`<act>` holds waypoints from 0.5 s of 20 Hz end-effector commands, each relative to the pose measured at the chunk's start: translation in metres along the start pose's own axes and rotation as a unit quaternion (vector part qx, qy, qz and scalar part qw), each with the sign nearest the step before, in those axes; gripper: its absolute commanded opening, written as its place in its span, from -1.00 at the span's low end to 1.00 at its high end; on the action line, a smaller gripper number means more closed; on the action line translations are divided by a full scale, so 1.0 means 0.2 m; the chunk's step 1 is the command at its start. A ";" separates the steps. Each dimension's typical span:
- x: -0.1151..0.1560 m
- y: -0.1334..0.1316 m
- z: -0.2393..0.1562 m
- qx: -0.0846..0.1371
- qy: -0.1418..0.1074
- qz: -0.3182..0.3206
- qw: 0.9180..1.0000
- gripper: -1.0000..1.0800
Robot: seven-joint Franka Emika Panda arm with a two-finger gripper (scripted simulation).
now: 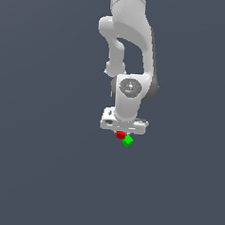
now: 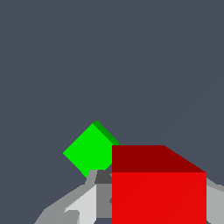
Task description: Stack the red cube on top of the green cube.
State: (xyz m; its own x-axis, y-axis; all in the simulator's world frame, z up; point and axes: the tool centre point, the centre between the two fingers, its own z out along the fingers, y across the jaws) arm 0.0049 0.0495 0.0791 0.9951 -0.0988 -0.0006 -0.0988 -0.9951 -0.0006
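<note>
Just red cube (image 2: 158, 197) in hand (image 1: 122, 133), green cube (image 2: 91, 150) beside

No legible txt, labels, nos. or signs anywhere.

Red cube (image 2: 159, 192) in claw, beside green cube (image 2: 90, 151).

Arm (image 1: 131, 35): glossy white rounded shells, thick curved links, dark grey band down one side by the joints. Wrist joint (image 1: 130, 87) has a round grey cap with a whitish centre. Gripper (image 1: 123, 129) base is a flat white block with small dark holes. Wrist view: fingers (image 2: 85, 203) light grey and white, dark grey inner part.
</note>
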 end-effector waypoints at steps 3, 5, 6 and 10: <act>0.02 -0.14 0.06 0.000 0.000 0.001 1.000 -1.00; 0.03 -0.17 0.08 0.000 0.000 0.001 1.000 -1.00; 0.03 -0.18 0.08 0.000 0.000 0.001 1.000 -1.00; 0.03 -0.20 0.09 0.000 0.000 0.001 1.000 0.92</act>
State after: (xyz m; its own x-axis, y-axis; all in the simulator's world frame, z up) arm 0.0144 0.0876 0.0616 0.9952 -0.0983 -0.0012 -0.0983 -0.9952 -0.0002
